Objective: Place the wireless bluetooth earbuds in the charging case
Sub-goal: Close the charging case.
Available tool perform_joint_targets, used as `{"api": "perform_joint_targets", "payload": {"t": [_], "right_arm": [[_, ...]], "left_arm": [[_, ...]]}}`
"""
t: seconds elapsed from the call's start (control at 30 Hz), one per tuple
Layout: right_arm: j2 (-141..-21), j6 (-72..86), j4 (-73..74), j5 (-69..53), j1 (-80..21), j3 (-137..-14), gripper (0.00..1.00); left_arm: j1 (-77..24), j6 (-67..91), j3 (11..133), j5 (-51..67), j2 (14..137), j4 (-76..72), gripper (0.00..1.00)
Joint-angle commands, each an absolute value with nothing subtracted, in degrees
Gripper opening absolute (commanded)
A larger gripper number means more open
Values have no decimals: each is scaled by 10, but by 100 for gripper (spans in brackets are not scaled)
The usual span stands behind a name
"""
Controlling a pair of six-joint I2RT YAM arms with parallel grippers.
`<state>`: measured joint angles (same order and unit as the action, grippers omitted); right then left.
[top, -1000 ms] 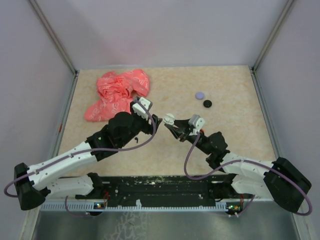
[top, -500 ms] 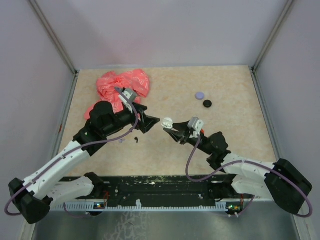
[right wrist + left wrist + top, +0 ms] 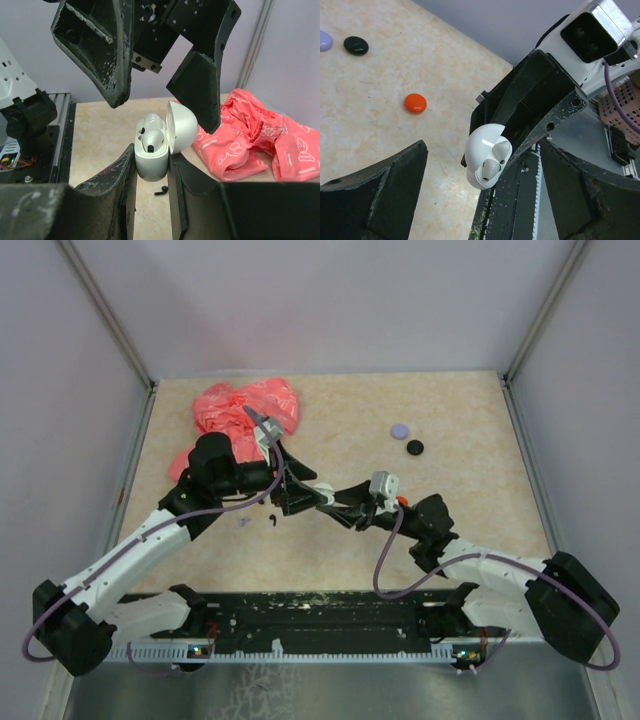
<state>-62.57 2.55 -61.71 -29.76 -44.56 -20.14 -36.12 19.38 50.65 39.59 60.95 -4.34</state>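
Note:
The white charging case [image 3: 151, 156] is held upright off the table, with my right gripper [image 3: 151, 162] shut on its body. Its lid [image 3: 181, 127] stands open. Two white earbuds [image 3: 152, 134] sit in its wells, and the same earbuds [image 3: 492, 159] show in the left wrist view. My left gripper [image 3: 485, 200] is open wide, its fingers [image 3: 97, 52] on either side of the case and touching nothing. A black earbud [image 3: 272, 519] and a pale purple earbud [image 3: 243, 523] lie on the table under the left arm. From above, both grippers [image 3: 300, 492] meet mid-table and partly hide the case.
A crumpled pink bag [image 3: 240, 420] lies at the back left, close behind the left arm. A purple disc [image 3: 401, 430] and a black disc [image 3: 415, 447] lie at the back right. A red disc [image 3: 415, 103] lies by the right wrist. Walls enclose the table.
My left gripper's jaws have spread wide and the left arm has turned its gripper nearly level. The right gripper has carried the case a little left, in between the left fingers.

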Motion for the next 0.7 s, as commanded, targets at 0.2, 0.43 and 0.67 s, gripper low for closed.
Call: {"api": "perform_joint_targets", "payload": {"t": [0.2,0.43,0.67], "right_arm": [[-663,85,-681,-328,-439,-249,0],[-676,121,-685,-313,-423,-245,0],[-680,157,-678,-310,-404,-239,0]], "left_arm": [[-358,223,512,511,607,-93,91],[-358,231,505,542,592,-109,87],[-357,196,512,487,581,-59,88]]}}
